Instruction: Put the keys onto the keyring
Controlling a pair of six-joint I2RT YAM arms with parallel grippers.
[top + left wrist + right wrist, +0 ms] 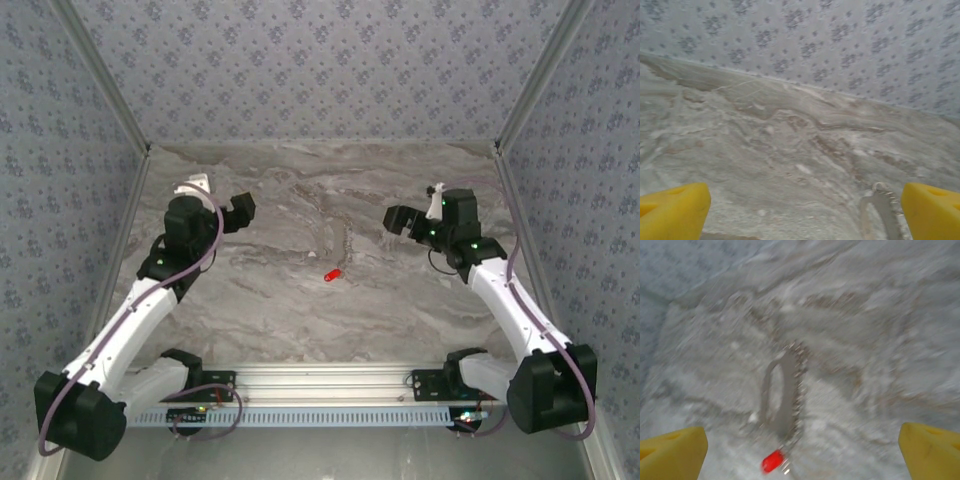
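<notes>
The keys (331,273) are a tiny red piece with a silvery bit, lying on the marble table at its middle. In the right wrist view the keys (772,460) lie right at the near end of the keyring (786,395), a grey loop with a flat toothed bar. Blur hides whether the two are joined. The keyring (346,243) lies flat just beyond the red piece. My right gripper (802,460) hovers open above and to the right of them, holding nothing. My left gripper (805,220) is open to the left, with the keyring (887,212) near its right finger.
The marble table (300,320) is bounded by patterned walls at the back and both sides. A metal rail (320,385) with the arm bases runs along the near edge. Both arms reach in from the lower corners.
</notes>
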